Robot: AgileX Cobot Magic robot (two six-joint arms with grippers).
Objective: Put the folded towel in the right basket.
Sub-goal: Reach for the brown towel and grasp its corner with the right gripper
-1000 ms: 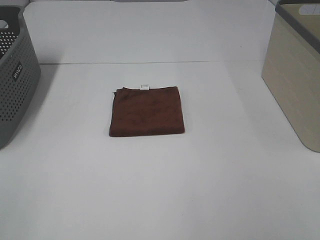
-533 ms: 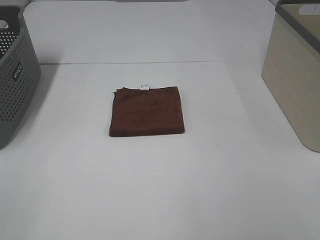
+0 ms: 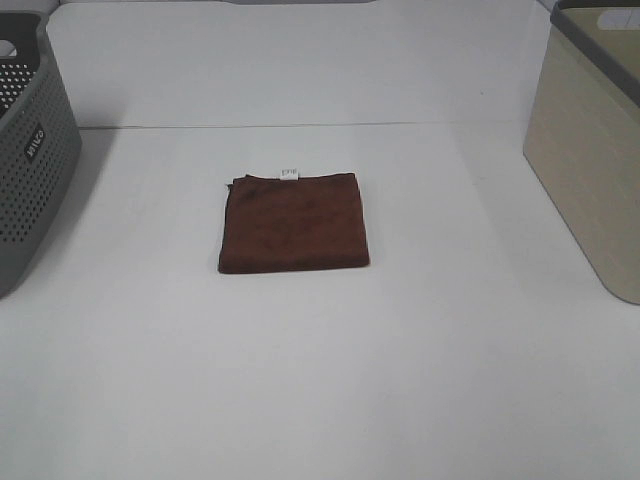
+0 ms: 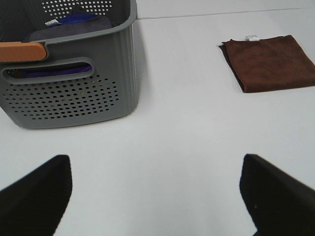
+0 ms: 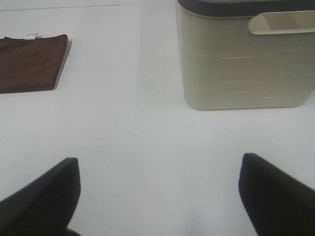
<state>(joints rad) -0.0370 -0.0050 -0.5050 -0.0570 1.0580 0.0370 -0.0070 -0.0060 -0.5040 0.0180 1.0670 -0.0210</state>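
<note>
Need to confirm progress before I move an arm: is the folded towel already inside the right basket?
No, the folded towel lies flat on the table, well apart from the right basket.

The left black two-fingered gripper (image 4: 153, 163) is held well above the table at a slant, its dark fingers (image 4: 34, 196) spread wide, clasping nothing. The right black two-fingered gripper (image 5: 158, 161) matches it, dark fingers (image 5: 278, 191) far apart, likewise empty.
</note>
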